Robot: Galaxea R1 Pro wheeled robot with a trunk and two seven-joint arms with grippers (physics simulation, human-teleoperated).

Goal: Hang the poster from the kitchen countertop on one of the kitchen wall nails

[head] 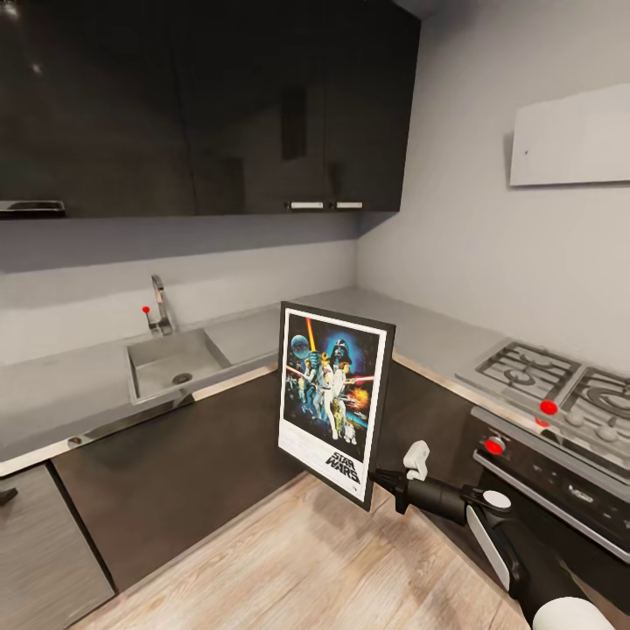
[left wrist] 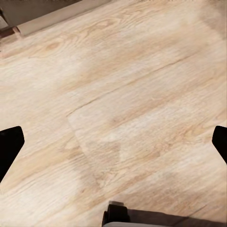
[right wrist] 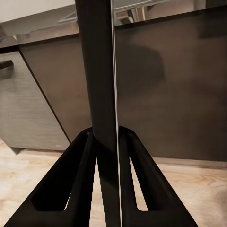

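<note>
The right end effector (head: 378, 478) is closed on the bottom corner of the poster (head: 333, 398). The poster stands up in the air, above the wood floor (head: 306, 560) and in front of the dark cabinets, away from the grey counter (head: 61, 394). In the right wrist view, both black fingers (right wrist: 71, 184) squeeze the poster's thin edge (right wrist: 101, 94). The left end effector (left wrist: 113, 142) is open over the floor. A sink (head: 175, 360) sits in the counter, and a stove (head: 542, 376) is nearby.

Steel sink (head: 175, 360) with tap (head: 159, 304) set below dark wall cabinets (head: 210, 105); gas hob (head: 560, 385) above oven front with red knobs (head: 494, 445); pale wood floor (head: 315, 560); white wall panel (head: 569, 136).
</note>
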